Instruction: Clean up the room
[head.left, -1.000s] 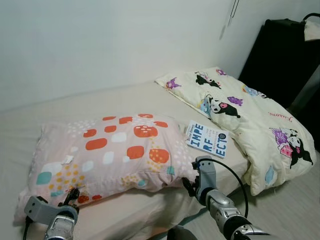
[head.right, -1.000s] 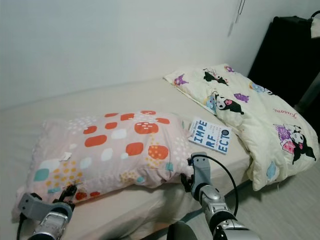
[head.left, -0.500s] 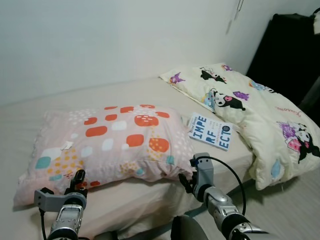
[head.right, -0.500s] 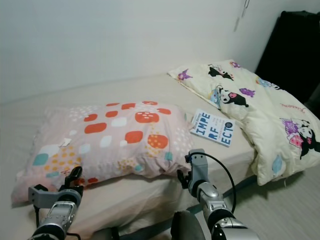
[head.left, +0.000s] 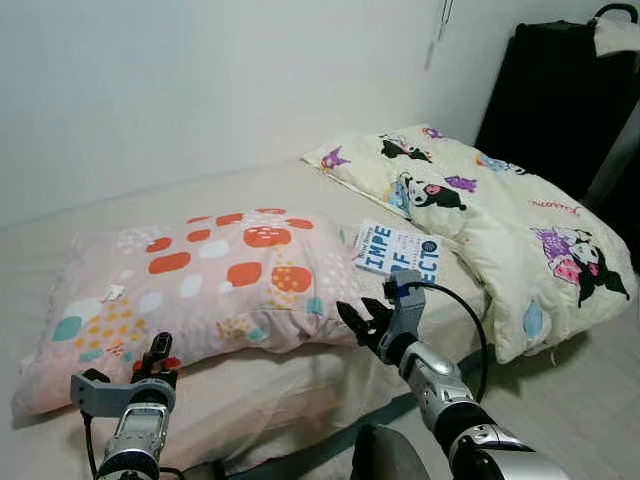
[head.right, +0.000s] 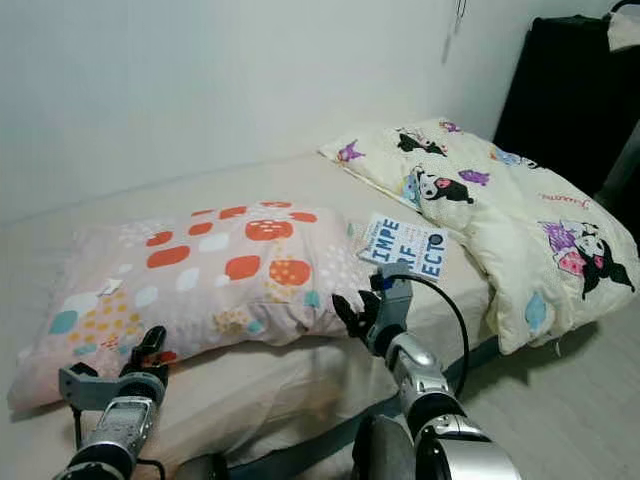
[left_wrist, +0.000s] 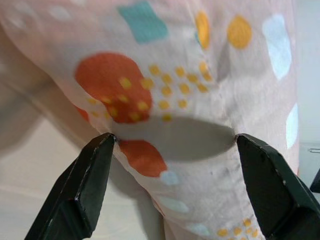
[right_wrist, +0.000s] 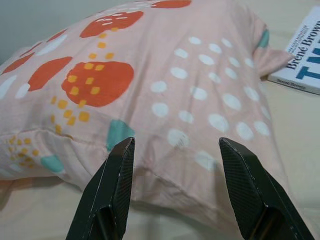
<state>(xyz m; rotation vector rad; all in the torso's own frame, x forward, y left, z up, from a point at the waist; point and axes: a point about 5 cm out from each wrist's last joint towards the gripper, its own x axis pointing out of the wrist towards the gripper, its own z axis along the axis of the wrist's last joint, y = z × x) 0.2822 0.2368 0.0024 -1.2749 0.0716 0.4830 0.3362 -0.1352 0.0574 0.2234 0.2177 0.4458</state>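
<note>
The book (head.left: 398, 251) lying near the front edge of the bed (head.left: 250, 190) carries large blue capitals stacked in three rows: "IMPE", "RF", "ECT". In the right wrist view its cover (right_wrist: 301, 60) also shows the small line "Brené Brown" above a large "I". The quilt (head.left: 500, 220) bears a cursive word, too small to read.

Soft, even indoor light leaves the pale wall (head.left: 200, 90) bright and glare-free and the head views fairly sharp, with a faint shadow under the pillow (head.left: 190, 290), a near-black suitcase (head.left: 560, 90), and the left tool's fingertips (left_wrist: 82, 185) clear close to the wrist lens.
</note>
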